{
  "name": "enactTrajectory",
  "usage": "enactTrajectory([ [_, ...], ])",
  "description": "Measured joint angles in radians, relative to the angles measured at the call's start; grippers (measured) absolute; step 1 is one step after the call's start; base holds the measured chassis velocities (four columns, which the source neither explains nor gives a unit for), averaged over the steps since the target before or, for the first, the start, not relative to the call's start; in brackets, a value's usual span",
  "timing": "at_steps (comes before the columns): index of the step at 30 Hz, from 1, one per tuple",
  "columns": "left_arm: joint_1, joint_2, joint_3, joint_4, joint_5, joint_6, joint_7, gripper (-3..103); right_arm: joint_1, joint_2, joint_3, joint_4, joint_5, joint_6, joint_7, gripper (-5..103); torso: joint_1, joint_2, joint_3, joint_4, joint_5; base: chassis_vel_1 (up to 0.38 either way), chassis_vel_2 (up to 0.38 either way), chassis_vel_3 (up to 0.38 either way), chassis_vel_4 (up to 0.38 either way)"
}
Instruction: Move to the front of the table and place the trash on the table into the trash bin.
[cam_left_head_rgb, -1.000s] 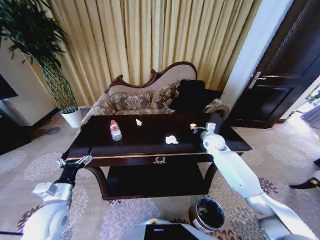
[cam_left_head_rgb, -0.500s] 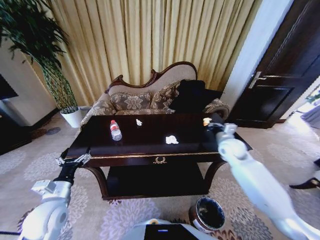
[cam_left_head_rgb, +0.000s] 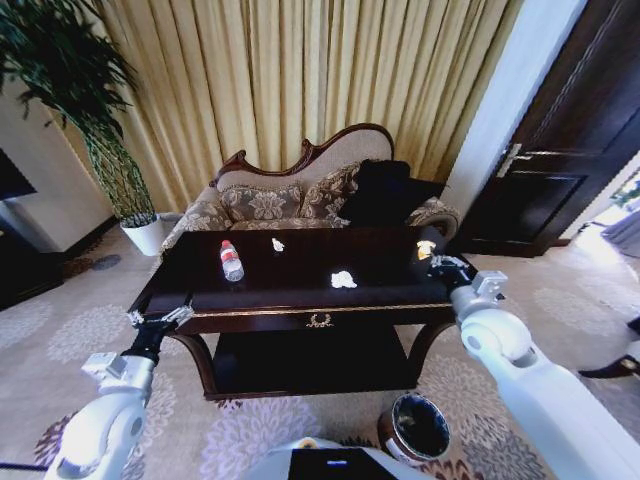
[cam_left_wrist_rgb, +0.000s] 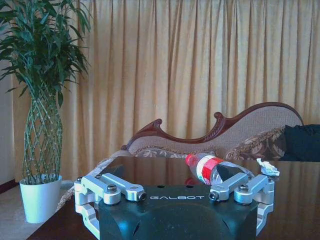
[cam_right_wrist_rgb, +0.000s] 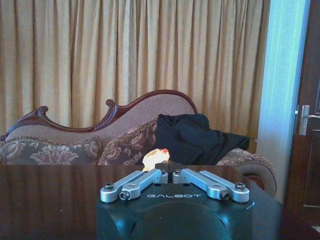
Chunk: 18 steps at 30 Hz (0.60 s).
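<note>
Looking down, head view: the table (cam_left_head_rgb: 300, 296) stands straight ahead with the sofa (cam_left_head_rgb: 300, 195) behind it.
Right gripper, head view: the right gripper (cam_left_head_rgb: 428, 250) is pinched onto a small orange-and-white scrap (cam_left_head_rgb: 425, 248) above the table's right end; a second ago it was nearer the middle of the top, and it has swung out rightward.
Left gripper, head view: the left gripper (cam_left_head_rgb: 160, 318) hangs spread open at the table's left front corner, shifted slightly forward since the earlier frame.
Trash, head view: the clear bottle (cam_left_head_rgb: 231, 260) lies left of centre, a white paper scrap (cam_left_head_rgb: 277, 244) behind it, crumpled white paper (cam_left_head_rgb: 343, 280) near the middle; none has moved.
Trash bin, head view: the trash bin (cam_left_head_rgb: 416, 428) sits on the carpet before the table's right leg.
Left wrist view: fingers (cam_left_wrist_rgb: 117, 187) parted, bottle (cam_left_wrist_rgb: 212, 168) lying beyond them, potted plant (cam_left_wrist_rgb: 41, 150) at the side.
Right wrist view: fingertips closed on the scrap (cam_right_wrist_rgb: 155, 158), black clothing (cam_right_wrist_rgb: 192, 137) on the sofa behind.
</note>
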<state>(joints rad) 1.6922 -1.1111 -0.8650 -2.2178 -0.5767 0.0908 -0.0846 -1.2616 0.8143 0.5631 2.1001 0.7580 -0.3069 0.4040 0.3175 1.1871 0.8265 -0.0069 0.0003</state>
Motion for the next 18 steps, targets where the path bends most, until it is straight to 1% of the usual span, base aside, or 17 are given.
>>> enactTrajectory([
  [4,-0.004,0.004,-0.001,0.002,-0.002,0.000,0.000,100,0.005,0.002,-0.005,-0.004,-0.001,0.000,-0.001,0,0.000,0.000,0.000,0.0001,0.0000,0.000,0.000,0.000,0.000],
  [8,-0.004,0.003,-0.001,0.001,-0.002,0.001,0.000,100,0.005,0.003,-0.006,-0.010,-0.001,0.000,-0.003,0,0.000,0.000,0.000,0.0000,-0.0001,0.089,-0.067,-0.081,0.080],
  [18,0.002,0.000,-0.006,-0.013,-0.001,0.001,0.000,100,0.006,0.003,-0.006,-0.018,-0.002,0.003,-0.001,0,0.000,0.000,0.000,0.0000,0.0001,0.141,-0.140,-0.138,0.137],
])
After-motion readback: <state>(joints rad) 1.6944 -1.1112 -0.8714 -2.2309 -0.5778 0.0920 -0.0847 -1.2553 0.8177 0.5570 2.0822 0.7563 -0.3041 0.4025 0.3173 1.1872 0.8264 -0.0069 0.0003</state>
